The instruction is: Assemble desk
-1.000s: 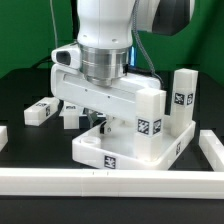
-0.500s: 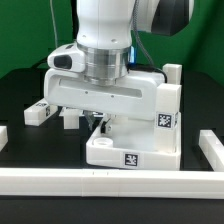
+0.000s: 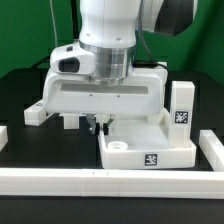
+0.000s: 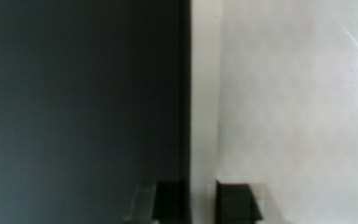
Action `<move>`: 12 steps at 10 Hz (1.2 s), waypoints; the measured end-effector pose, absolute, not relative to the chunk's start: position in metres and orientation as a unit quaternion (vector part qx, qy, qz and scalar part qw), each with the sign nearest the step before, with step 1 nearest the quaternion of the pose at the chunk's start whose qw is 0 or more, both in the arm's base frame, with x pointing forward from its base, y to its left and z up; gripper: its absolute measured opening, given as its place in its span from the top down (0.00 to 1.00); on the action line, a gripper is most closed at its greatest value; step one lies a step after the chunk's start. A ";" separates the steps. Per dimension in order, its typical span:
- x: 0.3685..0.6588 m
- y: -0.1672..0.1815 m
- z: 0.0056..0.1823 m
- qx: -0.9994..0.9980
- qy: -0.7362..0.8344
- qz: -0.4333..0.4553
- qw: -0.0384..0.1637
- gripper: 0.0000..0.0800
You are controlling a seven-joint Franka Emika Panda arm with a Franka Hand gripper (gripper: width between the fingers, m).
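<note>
Nearest you, just in front of the desk top (image 3: 135, 150), the long white rail (image 3: 60, 181) ran across the black worktop (image 3: 25, 138). The desk top lay flat behind that rail, its tagged front wall facing you.

At the desk top's side toward the exterior view's left, your claw (image 3: 95, 126) had come straight down. In the wrist view its two fingers (image 4: 167, 203) were closed with the thin white wall of the desk top pinched between them, so it was gripping the desk top by its rim.

I would judge the desk top a light, stiff, hollow plastic piece with a smooth and rather slippery skin. A wall of that kind is the sensible place to hold. A grip so far off-centre could let the tray swivel about the fingers, so pushes along the worktop would suit it better than lifts.

At the desk top's near corner, toward the exterior view's right, one leg (image 3: 182, 108) stood upright. It looked seated, though the socket was hidden.

Farther back, beyond the desk top toward the exterior view's left, loose legs (image 3: 35, 113) lay on the worktop, well apart from the claw.
</note>
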State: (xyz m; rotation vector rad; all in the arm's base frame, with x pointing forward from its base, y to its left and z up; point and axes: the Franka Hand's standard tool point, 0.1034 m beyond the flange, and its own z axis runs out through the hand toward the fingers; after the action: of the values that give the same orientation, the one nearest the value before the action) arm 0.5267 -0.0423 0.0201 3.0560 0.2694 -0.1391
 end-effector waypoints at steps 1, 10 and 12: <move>0.532 -0.042 0.020 0.992 0.113 -0.044 0.038 0.92; 0.549 -0.033 0.024 0.928 0.366 -0.053 0.051 0.92; 0.565 -0.028 0.027 0.891 0.447 -0.051 0.057 0.92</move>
State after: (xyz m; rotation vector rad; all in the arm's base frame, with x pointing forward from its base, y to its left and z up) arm 0.5646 -0.0277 0.0271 2.7026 1.3570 -0.1544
